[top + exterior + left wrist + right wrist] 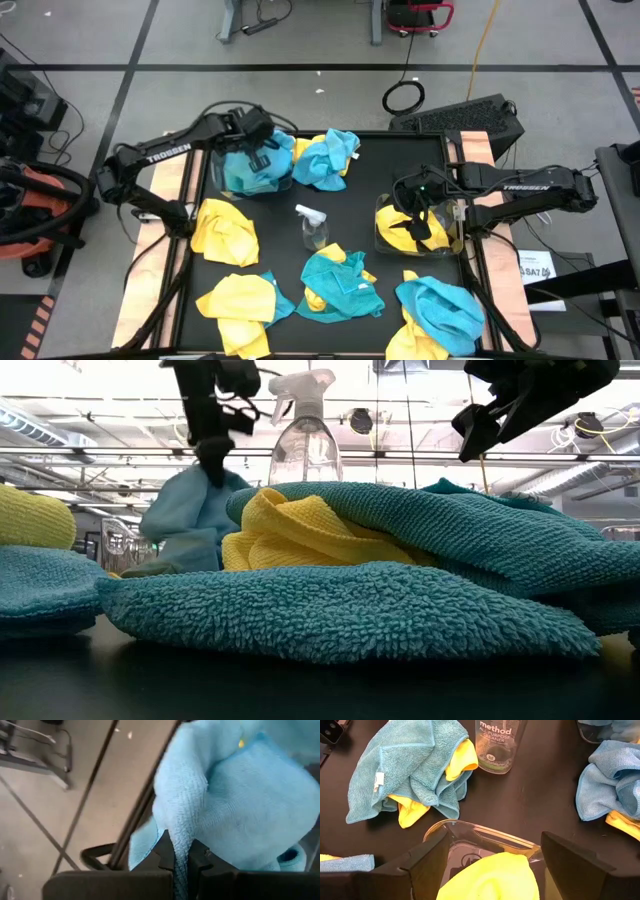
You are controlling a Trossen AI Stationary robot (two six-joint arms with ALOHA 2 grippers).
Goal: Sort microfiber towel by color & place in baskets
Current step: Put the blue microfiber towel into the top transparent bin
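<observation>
My left gripper (262,140) is shut on a light blue towel (240,805) above the left clear basket (232,178) at the table's far left; more blue cloth lies in that basket. In the low view the blue towel (195,505) hangs under this gripper. My right gripper (495,839) is open above the right clear basket (470,832), which holds yellow towels (492,880); it touches nothing. Loose towels lie on the black table: a turquoise one wrapped around a yellow one (340,285), a blue one (328,160) and a yellow one (225,228). My left gripper pinches a raised fold of the light blue towel (181,837) between its two fingers (165,857), coming from above and pointing down. The towel hangs slack below the fingers, its lower part (170,545) down by the basket's blue cloth.
A clear spray bottle (313,228) stands at the table's middle, between the baskets. More yellow and blue towels lie at the near edge (240,305) (440,310). A large black box sits beyond the far right corner. Bare black table shows between the blue towel and the right basket.
</observation>
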